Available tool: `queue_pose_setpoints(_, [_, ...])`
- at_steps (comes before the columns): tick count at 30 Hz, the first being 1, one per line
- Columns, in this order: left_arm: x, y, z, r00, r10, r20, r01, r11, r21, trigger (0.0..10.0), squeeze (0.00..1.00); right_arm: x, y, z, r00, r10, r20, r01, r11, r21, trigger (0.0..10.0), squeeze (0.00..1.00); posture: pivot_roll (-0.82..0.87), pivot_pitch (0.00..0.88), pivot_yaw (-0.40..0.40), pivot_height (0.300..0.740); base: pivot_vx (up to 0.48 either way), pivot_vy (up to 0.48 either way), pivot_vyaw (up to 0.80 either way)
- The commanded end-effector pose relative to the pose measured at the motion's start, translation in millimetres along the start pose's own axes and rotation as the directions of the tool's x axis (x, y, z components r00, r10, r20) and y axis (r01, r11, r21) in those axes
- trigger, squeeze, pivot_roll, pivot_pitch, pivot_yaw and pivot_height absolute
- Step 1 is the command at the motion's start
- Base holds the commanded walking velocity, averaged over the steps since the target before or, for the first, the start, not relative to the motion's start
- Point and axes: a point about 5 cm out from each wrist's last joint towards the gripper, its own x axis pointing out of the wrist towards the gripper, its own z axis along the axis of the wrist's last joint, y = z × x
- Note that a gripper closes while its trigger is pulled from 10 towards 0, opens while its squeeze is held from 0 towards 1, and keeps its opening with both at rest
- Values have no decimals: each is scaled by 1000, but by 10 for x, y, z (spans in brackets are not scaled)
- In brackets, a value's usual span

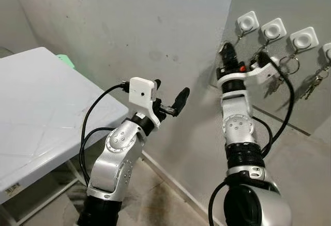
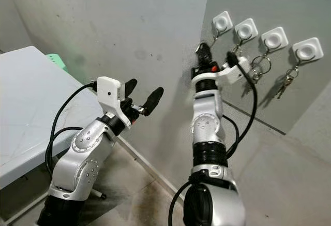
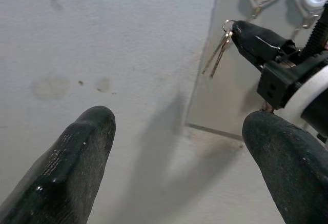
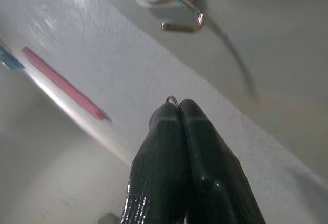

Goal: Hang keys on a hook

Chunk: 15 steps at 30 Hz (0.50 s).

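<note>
White table (image 1: 36, 96) beside grey wall (image 1: 129, 24)

Dim, even light; wrist views softly blurred.

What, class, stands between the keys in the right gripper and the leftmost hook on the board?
Nothing visible does. The right gripper pinches the keys just below the empty leftmost hook; bare board lies between.

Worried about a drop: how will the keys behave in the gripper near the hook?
The keys will probably dangle and swing, since they hang loose below the right gripper. The thin ring barely shows between its shut fingers, so it could slip.
</note>
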Motion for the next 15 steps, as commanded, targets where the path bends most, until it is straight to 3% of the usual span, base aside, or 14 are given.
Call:
queue_pose_setpoints(1, [0,-35,43,1000,-14,13,14,1000,2,10000,0,15,74,53,1000,26,17,-26,1000,-2,10000,0,35,4,-40,740,0,0,0])
queue_pose_setpoints(15, [-1,-44,30,1000,-12,7,12,1000,-3,10000,0,19,133,204,991,65,120,-68,997,21,10000,0,35,1,-40,740,0,0,0])
